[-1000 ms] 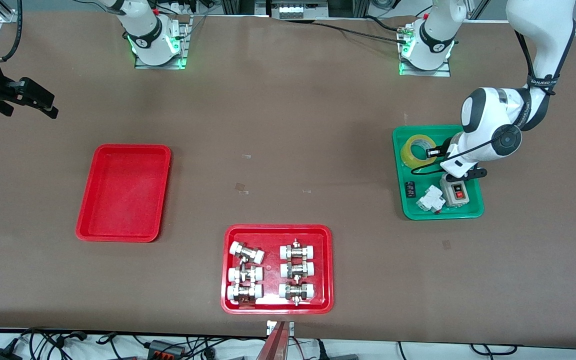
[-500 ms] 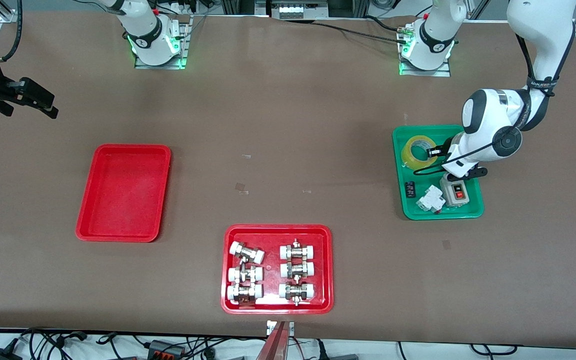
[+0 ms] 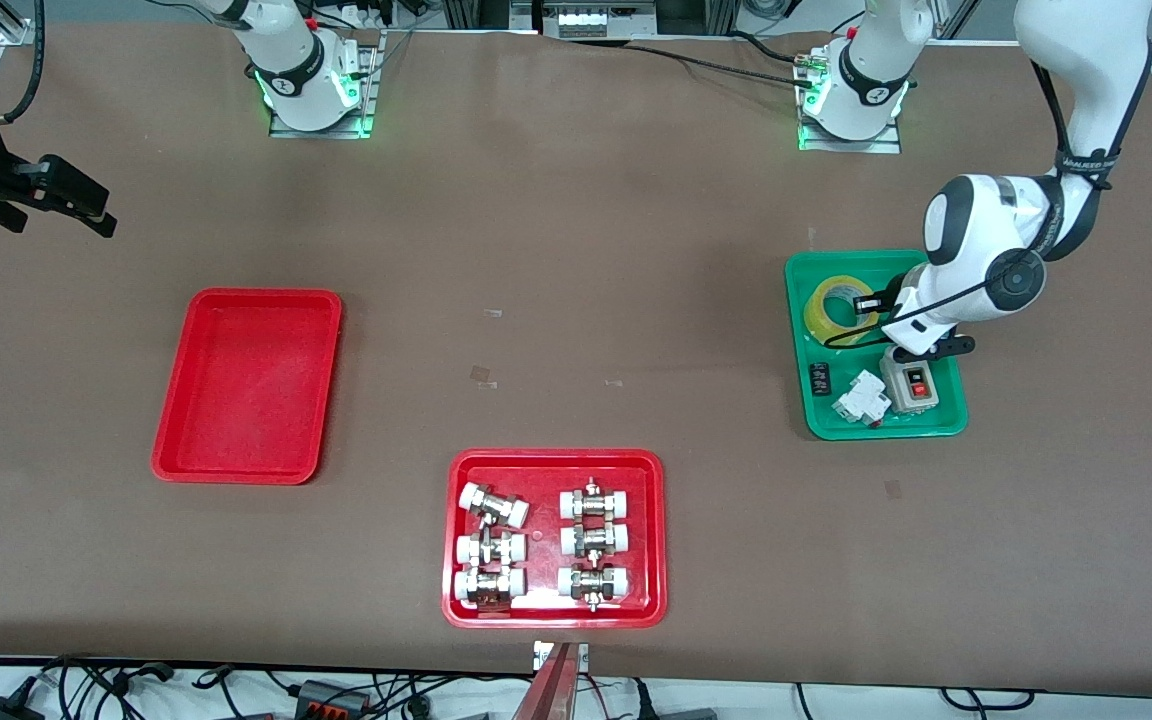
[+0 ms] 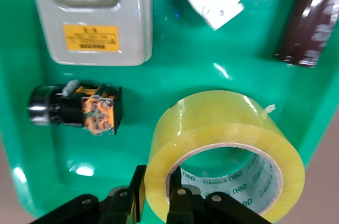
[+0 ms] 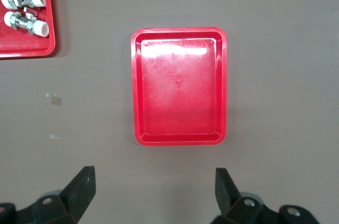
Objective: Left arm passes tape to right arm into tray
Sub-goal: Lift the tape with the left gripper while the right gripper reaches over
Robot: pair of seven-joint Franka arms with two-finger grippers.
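Observation:
The yellow tape (image 3: 833, 306) stands tilted in the green tray (image 3: 876, 430), at the end nearest the robots' bases. My left gripper (image 3: 870, 303) is shut on it. In the left wrist view one finger presses the roll's outer wall and the other sits inside the pale core, so my left gripper (image 4: 158, 192) pinches the wall of the tape (image 4: 222, 123). My right gripper (image 3: 86, 205) hangs open over bare table at the right arm's end, waiting. The plain red tray (image 3: 248, 385) lies empty, and it shows ahead of my right gripper (image 5: 153, 187) as the tray (image 5: 180, 86).
A grey switch box (image 3: 911, 385), a white breaker (image 3: 861, 400) and a small black part (image 3: 820, 379) share the green tray (image 4: 180, 49). A black and orange button unit (image 4: 74, 110) lies beside the tape. A red tray (image 3: 554, 455) of white-capped fittings sits near the front edge.
My left gripper's fingers have closed onto the tape's wall, and the roll has shifted slightly in the green tray. The right arm has not moved.

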